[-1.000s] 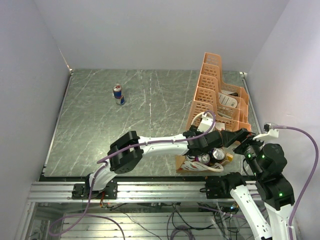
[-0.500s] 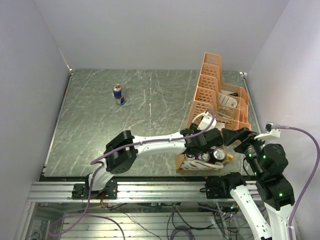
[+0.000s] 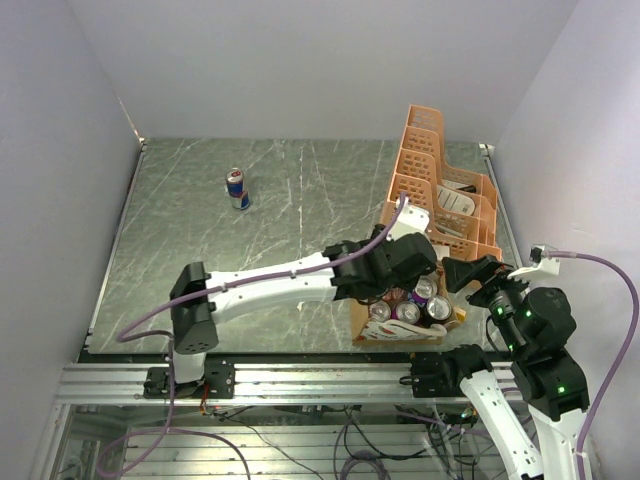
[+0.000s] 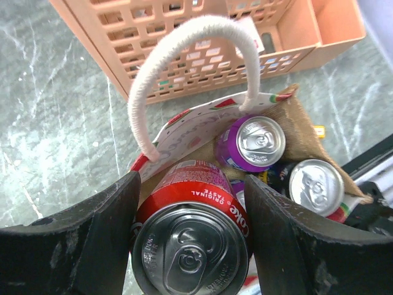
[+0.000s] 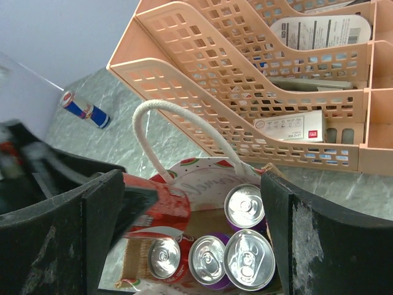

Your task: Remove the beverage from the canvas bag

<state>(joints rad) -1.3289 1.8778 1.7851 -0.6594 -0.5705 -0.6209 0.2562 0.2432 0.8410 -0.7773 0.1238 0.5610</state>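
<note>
My left end effector (image 4: pixel 193 246) clamps the red can (image 4: pixel 187 187) tilted at the mouth of the bag (image 4: pixel 184 132), clear of the handle (image 4: pixel 184 34) for extraction. My right end effector (image 5: pixel 193 246), fingers spread, hovers nearby, probably to steady.

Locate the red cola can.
Left wrist view: the red cola can is clamped in the left gripper over the canvas bag, beside the purple can.

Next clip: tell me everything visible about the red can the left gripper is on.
The red can looks like aluminium: a red printed body with white lettering, a silver lid, and a pull tab lying flat and unopened. It leans well over, pinched on both sides by the left gripper, at the end of the canvas bag under a white loop handle. Its top is above the bag's rim.
</note>
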